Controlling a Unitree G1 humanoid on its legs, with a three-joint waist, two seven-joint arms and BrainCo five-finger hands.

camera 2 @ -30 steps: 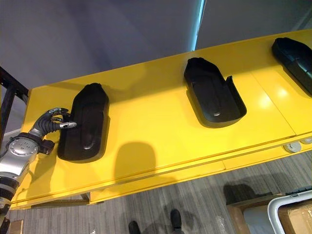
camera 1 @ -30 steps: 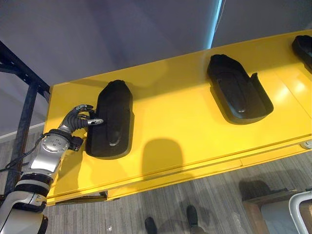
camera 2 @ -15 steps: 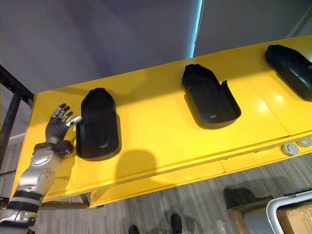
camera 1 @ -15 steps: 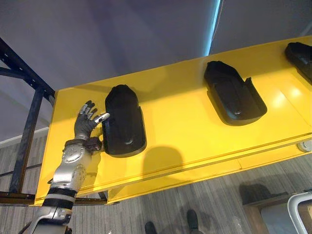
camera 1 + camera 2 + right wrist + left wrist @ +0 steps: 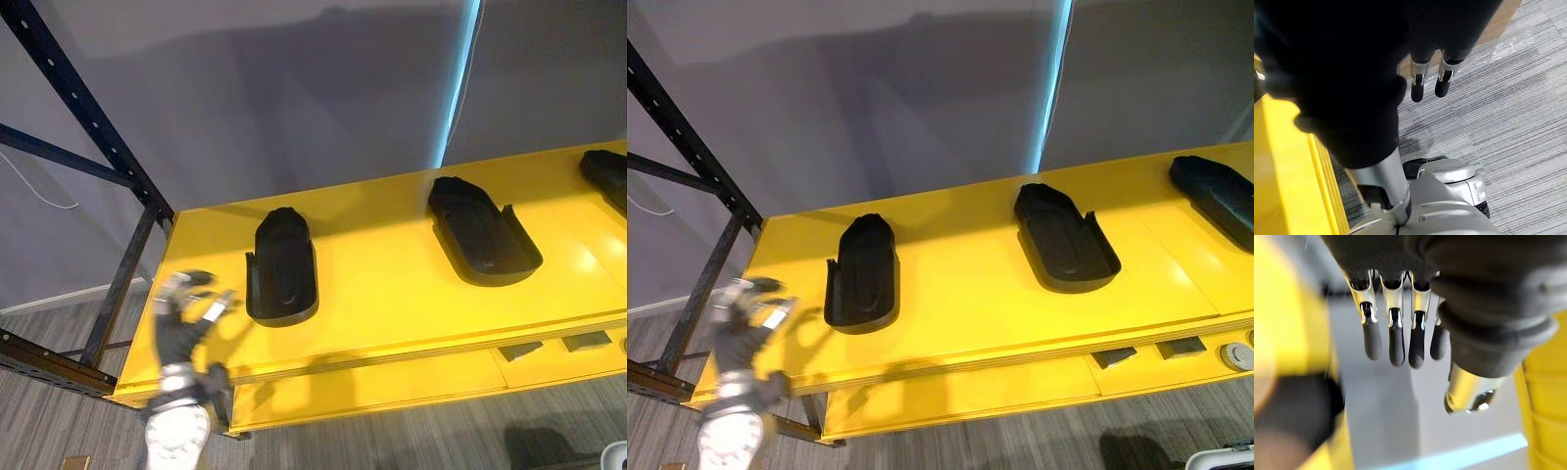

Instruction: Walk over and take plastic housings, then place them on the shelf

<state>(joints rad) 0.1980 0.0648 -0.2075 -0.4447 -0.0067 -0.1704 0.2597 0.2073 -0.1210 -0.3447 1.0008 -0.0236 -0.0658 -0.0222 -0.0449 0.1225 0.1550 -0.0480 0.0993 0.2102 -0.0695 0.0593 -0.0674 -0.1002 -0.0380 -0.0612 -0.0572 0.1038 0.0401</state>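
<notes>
**Three housings on the shelf, both hands empty**

I had the long yellow shelf point(image 5: 392, 294) running right across my head view. The dark metal rack point(image 5: 108, 157) stood at its left end, with the grey wall behind.

Three black plastic housings lay on that shelf, well apart from each other. The left housing point(image 5: 282, 269) sat near the rack end, hollow side up. The middle housing point(image 5: 482, 233) lay further along, also hollow side up. The third housing point(image 5: 607, 176) was cut off at the right edge of the view.

The left hand point(image 5: 188, 318) was up at the shelf's front left corner, just beside the left housing and clear of it. It was blurred, but my wrist camera showed its fingers point(image 5: 1396, 333) partly bent and gripping nothing.

The right hand point(image 5: 1427, 73) hung low over the grey carpet floor point(image 5: 1508, 112), next to the shelf's yellow edge. Its fingers were relaxed and empty.
</notes>
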